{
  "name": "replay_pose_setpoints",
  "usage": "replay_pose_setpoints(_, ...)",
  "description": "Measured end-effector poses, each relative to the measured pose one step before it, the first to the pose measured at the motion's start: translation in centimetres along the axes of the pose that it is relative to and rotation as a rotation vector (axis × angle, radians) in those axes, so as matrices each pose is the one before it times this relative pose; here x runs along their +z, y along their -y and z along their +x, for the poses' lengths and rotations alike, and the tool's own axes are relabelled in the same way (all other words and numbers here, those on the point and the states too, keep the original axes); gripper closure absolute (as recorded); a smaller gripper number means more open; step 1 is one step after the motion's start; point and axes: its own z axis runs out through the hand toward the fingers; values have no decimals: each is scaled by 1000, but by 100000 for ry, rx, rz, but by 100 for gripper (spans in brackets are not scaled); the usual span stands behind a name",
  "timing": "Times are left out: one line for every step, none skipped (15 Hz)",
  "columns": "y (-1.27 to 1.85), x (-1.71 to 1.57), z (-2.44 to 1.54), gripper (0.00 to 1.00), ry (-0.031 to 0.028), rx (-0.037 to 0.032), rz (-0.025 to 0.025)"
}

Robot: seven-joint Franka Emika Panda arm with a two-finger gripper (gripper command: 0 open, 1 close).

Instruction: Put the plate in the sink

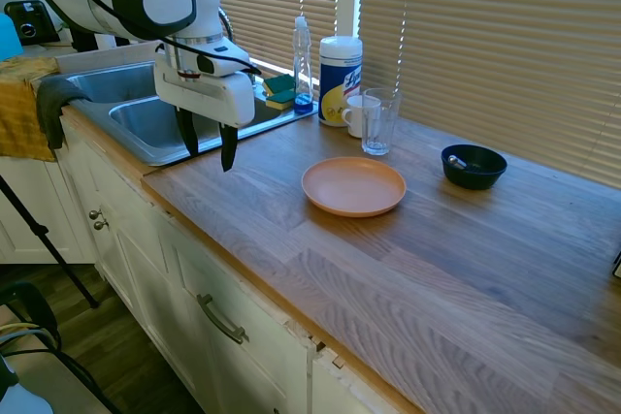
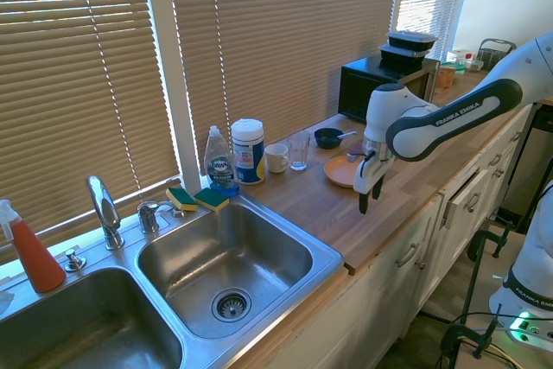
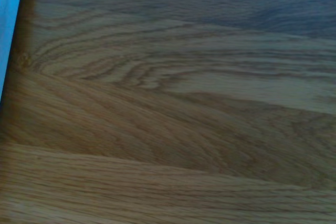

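Note:
The salmon-orange plate (image 1: 353,185) lies flat on the wooden counter, partly hidden behind the arm in the second exterior view (image 2: 340,170). My gripper (image 1: 207,143) (image 2: 370,197) hangs open and empty above the counter near its front edge, between the plate and the sink, fingers pointing down. The double-basin steel sink (image 1: 146,123) (image 2: 285,239) with its chrome faucet (image 2: 104,209) lies beyond the counter's end. Blurred wood grain fills most of the wrist view, with a blue strip at the left edge.
Behind the plate stand a clear glass (image 1: 378,121), a white mug (image 1: 358,115), a wipes canister (image 1: 340,79) and a soap bottle (image 1: 303,65). A dark blue bowl (image 1: 473,166) sits further along. Sponges (image 2: 197,200) lie by the sink; a microwave (image 2: 380,84) stands at the far end.

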Motion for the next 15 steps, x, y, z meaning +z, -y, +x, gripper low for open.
replay_pose_setpoints(3, 53, 2, 0, 85, 7, -84)
replay_pose_setpoints(9, -13, 6, 0, -10, 126, 61)
replay_pose_setpoints(63, -112, 81, 0, -397, 180, 510)
replay_pose_setpoints(136, -272, 236, 0, -1095, 290, 1475)
replay_pose_setpoints(32, -352, 425, 0, -1049, 922, 1380)
replay_pose_setpoints(-213, -426, 748, 0, -832, 1626, 862)
replay_pose_setpoints(-362, -474, 959, 0, -819, 1915, 732)
replay_pose_setpoints(-470, -477, 1077, 0, -768, 2150, 687)
replay_pose_setpoints(-543, -561, 1235, 0, -802, 2255, 662)
replay_pose_setpoints(-531, -428, 1123, 0, -879, 1983, 390)
replay_pose_setpoints(-582, -370, 1175, 0, -736, 2223, 444)
replay_pose_setpoints(-539, -377, 1197, 0, -547, 2089, 249)
replay_pose_setpoints(-485, -321, 1230, 0, -531, 1392, 342)
replay_pose_setpoints(-388, -113, 1065, 0, -440, 927, 2)
replay_pose_setpoints(-306, -54, 1103, 0, -441, 1186, -122)
